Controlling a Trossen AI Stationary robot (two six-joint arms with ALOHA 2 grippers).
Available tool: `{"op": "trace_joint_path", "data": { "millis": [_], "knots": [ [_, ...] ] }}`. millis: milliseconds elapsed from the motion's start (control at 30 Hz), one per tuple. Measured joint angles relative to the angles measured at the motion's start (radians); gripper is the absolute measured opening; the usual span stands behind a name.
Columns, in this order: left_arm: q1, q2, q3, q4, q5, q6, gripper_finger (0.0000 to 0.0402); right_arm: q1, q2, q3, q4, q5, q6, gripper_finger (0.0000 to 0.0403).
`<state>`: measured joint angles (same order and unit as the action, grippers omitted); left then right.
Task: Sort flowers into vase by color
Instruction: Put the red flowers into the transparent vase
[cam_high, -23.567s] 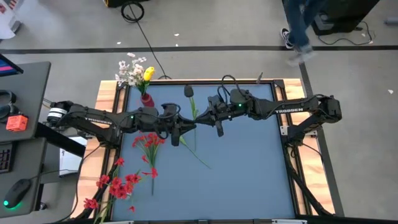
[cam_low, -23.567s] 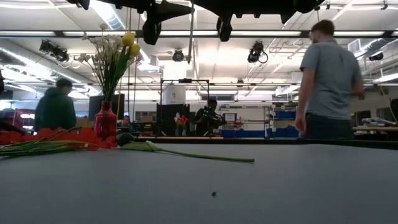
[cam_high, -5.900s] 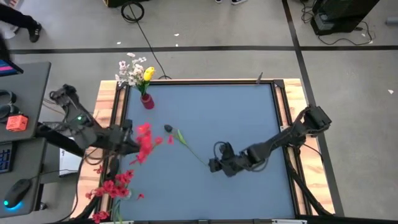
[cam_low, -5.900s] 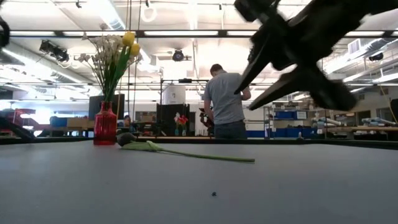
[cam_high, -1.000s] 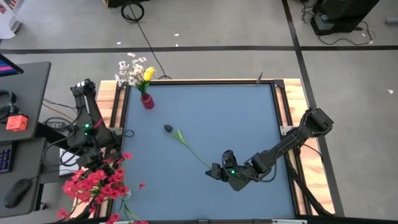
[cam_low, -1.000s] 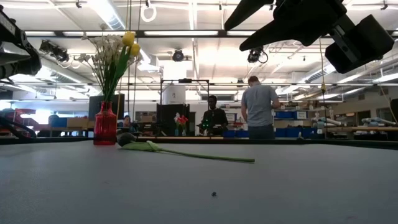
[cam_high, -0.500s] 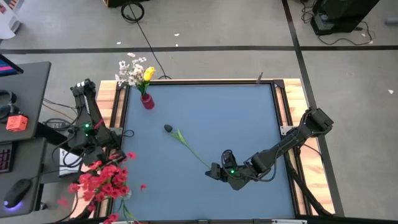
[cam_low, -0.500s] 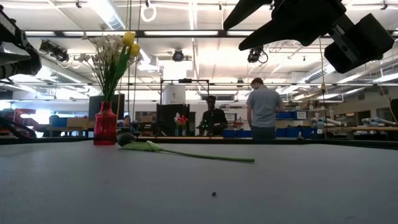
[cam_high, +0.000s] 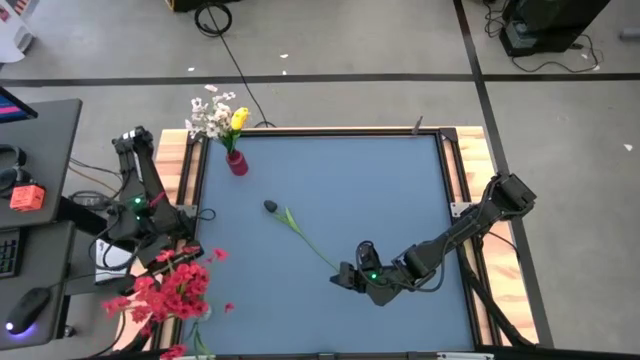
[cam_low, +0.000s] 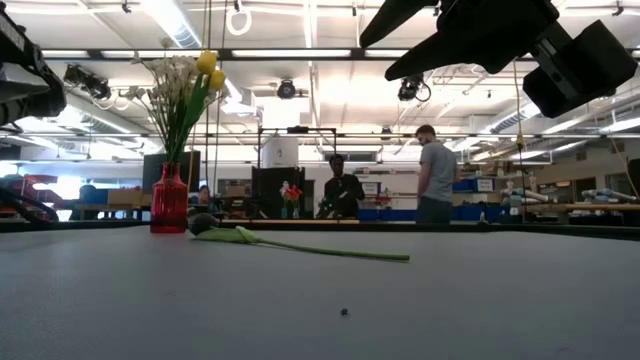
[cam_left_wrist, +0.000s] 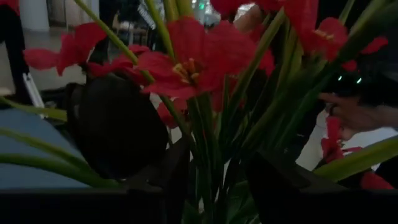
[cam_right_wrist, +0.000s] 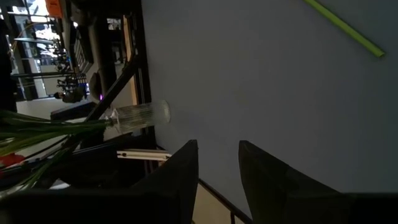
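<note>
Your left gripper (cam_high: 168, 262) sits at the high view's lower left, fingers apart, red flower (cam_high: 170, 295) stems (cam_left_wrist: 208, 149) running between them; whether they touch is hard to tell. Red vase (cam_high: 237, 163) with white and yellow blooms stands upper left. Dark-bud flower (cam_high: 295, 226) lies mid-table. Right gripper (cam_high: 340, 277) hovers lower center, fingers apart, empty.

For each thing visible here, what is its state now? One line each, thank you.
Red vase: upright, holding white and yellow flowers.
Dark-bud flower: lying flat on the table.
Red flowers: bunched at the table's left edge.
Left tool: open around the red stems.
Right tool: open, empty, well above the table.
</note>
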<state>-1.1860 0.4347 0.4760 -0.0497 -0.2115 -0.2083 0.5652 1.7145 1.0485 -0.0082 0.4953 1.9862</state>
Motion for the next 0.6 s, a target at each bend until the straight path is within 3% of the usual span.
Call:
{"op": "trace_joint_path", "data": {
  "millis": [233,600],
  "knots": [
    [0.0,0.088,0.106,-0.195,-0.019,-0.074,0.0158,-0.001,0.0,0.0,-0.001,0.0,-0.001,0.0125],
    [0.0,0.134,0.232,-0.343,-0.027,-0.129,0.0153,-0.045,0.0,0.0,-0.001,-0.047,-0.078,0.0125]
  ]
}}
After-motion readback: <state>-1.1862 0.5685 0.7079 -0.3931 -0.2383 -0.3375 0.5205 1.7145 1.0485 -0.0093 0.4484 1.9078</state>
